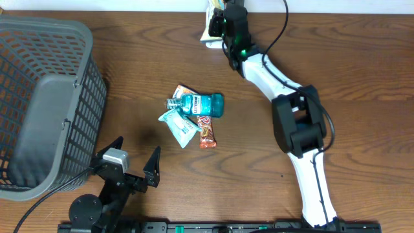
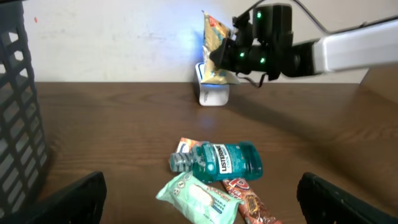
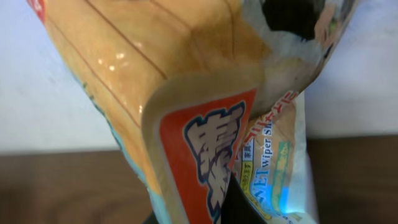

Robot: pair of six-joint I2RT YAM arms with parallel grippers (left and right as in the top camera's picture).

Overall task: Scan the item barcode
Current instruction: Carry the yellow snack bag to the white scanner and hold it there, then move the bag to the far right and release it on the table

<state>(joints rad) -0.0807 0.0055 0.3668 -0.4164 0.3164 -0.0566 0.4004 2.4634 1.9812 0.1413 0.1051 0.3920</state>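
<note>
- Right claw (image 1: 217, 24) is out at the middle of the tabletop's (image 1: 362, 77) far edge, clamped tight on a yellow packet (image 2: 215, 37).
- The yellow packet hangs upright in the air, just above a small white scanner (image 2: 213, 93). The scanner stands on the tabletop against the wall, with a blue glow on the wall beside the packet.
- In the right wrist view, the packet (image 3: 155, 81) fills the frame: glossy yellow film, an orange-red panel with bold lettering, and a crumpled top edge. No barcode can be made out.
- Left claw (image 1: 132, 158) sits high near the tabletop's near edge, toward the left corner. Its jaws are spread wide and hold nothing; both fingers (image 2: 68, 202) frame the bottom of its own view.
- A loose cluster lies at the tabletop's centre. A teal mouthwash bottle (image 1: 202, 103) lies on its side, its cap end over a flat orange-and-white pouch (image 1: 183, 92).
- A pale green wipes pack (image 1: 178, 124) and a brown snack bar (image 1: 206, 129) lie touching, just nearer than the bottle.
- A grey mesh basket (image 1: 84, 71) stands along the left edge, well apart from the cluster.
</note>
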